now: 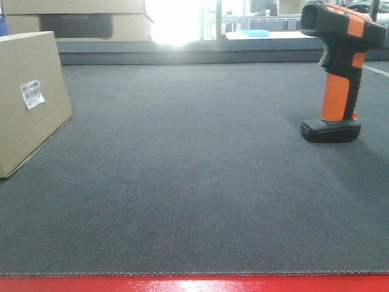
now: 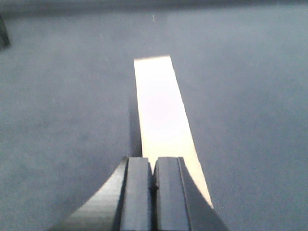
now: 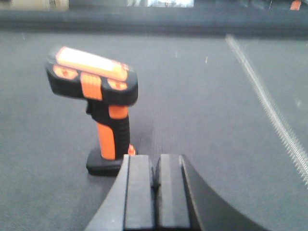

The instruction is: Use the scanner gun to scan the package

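A red strip (image 1: 194, 284) is seen along the near edge of the worktop (image 1: 194, 182), which is covered in dark grey carpet-like cloth. In the wrist views, the left claw (image 2: 153, 180) is seen clenched on nothing above the top of the box, and the right claw (image 3: 157, 175) is likewise clenched and empty, just beside the scanner's base. A cardboard box (image 1: 27, 97) is stood at the left edge, a barcode label (image 1: 31, 94) shown on its side. The orange and black scanner (image 1: 340, 70) is stood upright on its base near the right edge, further back. Beyond the far edge, stacked cartons (image 1: 76, 18) are seen.
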`<state>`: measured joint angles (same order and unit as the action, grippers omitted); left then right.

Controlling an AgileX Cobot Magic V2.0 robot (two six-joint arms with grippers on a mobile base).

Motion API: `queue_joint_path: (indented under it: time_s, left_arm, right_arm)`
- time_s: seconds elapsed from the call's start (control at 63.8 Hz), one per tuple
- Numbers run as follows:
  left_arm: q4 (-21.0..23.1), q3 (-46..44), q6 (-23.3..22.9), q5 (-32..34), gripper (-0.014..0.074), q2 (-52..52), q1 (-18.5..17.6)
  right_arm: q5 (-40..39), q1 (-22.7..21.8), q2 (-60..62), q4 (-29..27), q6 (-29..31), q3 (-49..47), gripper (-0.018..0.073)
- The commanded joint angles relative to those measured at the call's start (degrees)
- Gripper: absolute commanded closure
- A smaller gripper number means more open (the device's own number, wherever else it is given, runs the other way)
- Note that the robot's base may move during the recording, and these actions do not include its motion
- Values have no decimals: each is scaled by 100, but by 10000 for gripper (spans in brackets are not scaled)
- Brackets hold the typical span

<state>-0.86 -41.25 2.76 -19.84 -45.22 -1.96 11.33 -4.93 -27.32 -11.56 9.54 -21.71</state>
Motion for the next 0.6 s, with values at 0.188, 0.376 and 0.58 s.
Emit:
queue_joint_path:
  time_s: [0.188,0.376,0.58]
  left_arm:
    - [-11,1346,-47,1494,708,1225,-7]
    - [-11,1519,-47,1528,708,1421,-7]
    - [-11,1519,-47,1528,708,1421,-7]
  right_arm:
    - [330,-24,1315,-13,24,56,712]
    - [330,-24,1495,-13,24,56,712]
    - [330,-24,1495,-13,24,56,712]
